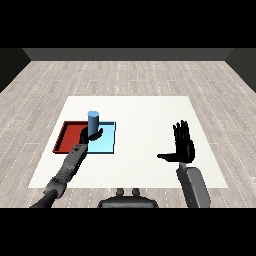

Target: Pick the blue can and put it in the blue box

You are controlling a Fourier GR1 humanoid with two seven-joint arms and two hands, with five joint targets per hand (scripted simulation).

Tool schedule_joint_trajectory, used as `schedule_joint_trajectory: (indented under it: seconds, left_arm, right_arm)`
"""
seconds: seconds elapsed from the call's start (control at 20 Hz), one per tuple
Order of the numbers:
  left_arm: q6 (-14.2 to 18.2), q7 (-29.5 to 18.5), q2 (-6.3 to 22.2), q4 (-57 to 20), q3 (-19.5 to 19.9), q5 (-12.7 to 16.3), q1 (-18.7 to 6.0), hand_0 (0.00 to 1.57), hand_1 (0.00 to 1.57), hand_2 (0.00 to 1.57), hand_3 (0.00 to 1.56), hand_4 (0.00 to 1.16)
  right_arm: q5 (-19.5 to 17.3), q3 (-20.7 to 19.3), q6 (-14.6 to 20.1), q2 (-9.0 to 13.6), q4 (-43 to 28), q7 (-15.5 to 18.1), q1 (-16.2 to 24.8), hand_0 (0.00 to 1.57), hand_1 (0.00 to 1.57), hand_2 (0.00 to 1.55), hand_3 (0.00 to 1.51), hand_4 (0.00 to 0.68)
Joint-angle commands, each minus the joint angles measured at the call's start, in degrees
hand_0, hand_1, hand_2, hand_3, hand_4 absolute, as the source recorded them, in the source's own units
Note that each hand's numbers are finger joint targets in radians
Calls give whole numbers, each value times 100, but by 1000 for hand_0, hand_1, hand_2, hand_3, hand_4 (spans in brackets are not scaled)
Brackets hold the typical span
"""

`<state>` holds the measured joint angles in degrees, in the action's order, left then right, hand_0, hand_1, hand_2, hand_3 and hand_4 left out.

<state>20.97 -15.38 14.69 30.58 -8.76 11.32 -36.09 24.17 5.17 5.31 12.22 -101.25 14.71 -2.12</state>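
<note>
A white desk (pixel 150 150) carries a red tray (pixel 67 136) and a light blue tray (pixel 106 144) side by side, touching along one edge; the red one lies to the outer side of the left hand's fingers, the blue one beneath and beyond them. The left hand (pixel 91 135) reaches in over the seam between the trays, its grey forearm crossing the red tray's near corner; its fingers (pixel 97 133) are curled round the lower part of the blue can (pixel 93 120), which rises above them. The can stands upright, its long axis vertical and its flat top facing up; it seems to sit over the blue tray's inner edge, though whether it rests on the tray floor I cannot tell. The right hand (pixel 184 146) is well apart on the other side, over bare desk; its fingers are straight and spread, thumb out sideways, holding nothing; nothing lies between it and the trays.
</note>
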Motion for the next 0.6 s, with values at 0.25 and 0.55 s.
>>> schedule_joint_trajectory:
  seconds: [0.25,0.55]
  left_arm:
    - [270,458,10,-2074,137,-432,-866,1571,1571,1536,1413,966]
    - [268,935,-252,-2726,-216,-893,-1092,1384,1384,1298,1003,875]
  right_arm:
    - [92,-207,7,-212,735,-41,-409,0,0,0,0,0]
    - [195,-518,-220,11,1112,-64,-586,0,0,0,0,0]
